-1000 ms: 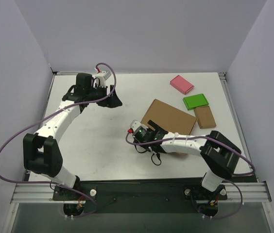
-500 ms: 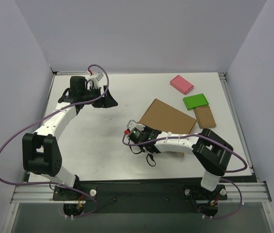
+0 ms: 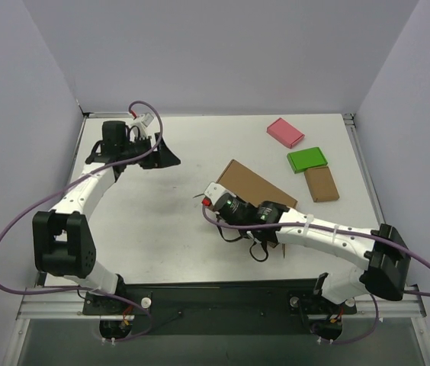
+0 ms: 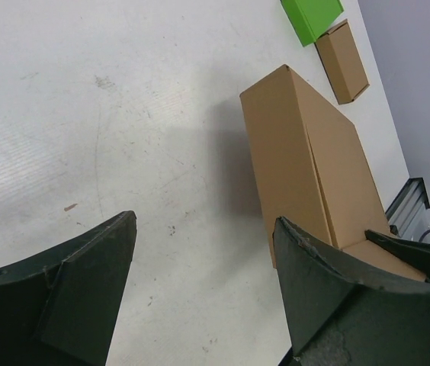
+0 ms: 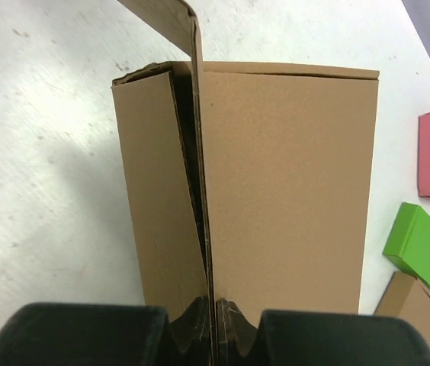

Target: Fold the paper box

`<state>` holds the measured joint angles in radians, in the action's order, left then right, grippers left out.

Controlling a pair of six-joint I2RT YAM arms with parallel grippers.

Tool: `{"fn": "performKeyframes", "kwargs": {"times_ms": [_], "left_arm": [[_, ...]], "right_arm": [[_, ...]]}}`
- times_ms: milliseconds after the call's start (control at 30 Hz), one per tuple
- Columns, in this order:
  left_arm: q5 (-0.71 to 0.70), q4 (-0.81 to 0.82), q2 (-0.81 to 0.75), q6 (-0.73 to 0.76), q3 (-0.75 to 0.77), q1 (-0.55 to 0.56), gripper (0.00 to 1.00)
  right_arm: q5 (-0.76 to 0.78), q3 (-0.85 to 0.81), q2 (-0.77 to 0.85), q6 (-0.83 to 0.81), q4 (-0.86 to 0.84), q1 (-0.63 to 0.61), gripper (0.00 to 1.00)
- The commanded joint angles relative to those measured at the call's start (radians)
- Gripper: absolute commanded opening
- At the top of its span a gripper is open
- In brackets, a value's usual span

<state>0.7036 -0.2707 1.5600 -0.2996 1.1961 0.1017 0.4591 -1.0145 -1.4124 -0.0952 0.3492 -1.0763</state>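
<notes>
Since a second ago, your right arm has swung its elbow out toward 4 o'clock and its jaws have snapped shut. The paper box [image 3: 257, 183] has shifted a little toward 9 o'clock, and your left arm has drawn back toward 10 o'clock.

The box sits just off the middle of the table [image 3: 169, 213], toward 3 o'clock. From above, the right wrist covers its near end, so the top view does not show you the grip. The right wrist view does: the right gripper [image 5: 213, 324] is clenched on the near end of a thin cardboard flap. That flap stands on edge and runs away from the camera, and the top of the frame cuts off its far tip. A narrow panel lies left of the flap and a broad one right of it. Between the flap and the narrow panel is a dark slit, and you cannot make out what is inside.

The left gripper [image 4: 203, 221] hangs released over bare table, jaws wide, well apart from the box. Its view shows a side wall of the box that the top view barely gives, though its own finger hides the near end.

At 1 to 2 o'clock lie a pink block [image 3: 285, 132], a green block [image 3: 306, 158] and a small brown block [image 3: 322, 184], the last nearest the box.
</notes>
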Motion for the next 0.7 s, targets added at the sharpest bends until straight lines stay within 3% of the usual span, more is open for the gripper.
{"fn": "performKeyframes", "kwargs": {"times_ms": [0, 167, 367, 500, 667], "left_arm": [[0.054, 0.065, -0.084, 0.023, -0.019, -0.005, 0.82], [0.062, 0.111, -0.195, 0.06, -0.073, -0.005, 0.83], [0.186, 0.255, -0.313, -0.002, -0.135, -0.007, 0.84], [0.22, 0.255, -0.383, -0.001, -0.125, -0.007, 0.84], [0.341, 0.43, -0.371, -0.113, -0.133, -0.002, 0.84]], "right_arm": [[-0.146, -0.116, 0.049, 0.071, 0.144, -0.007, 0.0], [-0.233, -0.254, 0.043, 0.078, 0.276, 0.024, 0.0], [-0.494, -0.432, 0.004, 0.049, 0.447, 0.114, 0.0], [-0.654, -0.512, -0.023, 0.003, 0.522, 0.217, 0.0], [-0.854, -0.584, -0.094, -0.054, 0.588, 0.32, 0.0]]}}
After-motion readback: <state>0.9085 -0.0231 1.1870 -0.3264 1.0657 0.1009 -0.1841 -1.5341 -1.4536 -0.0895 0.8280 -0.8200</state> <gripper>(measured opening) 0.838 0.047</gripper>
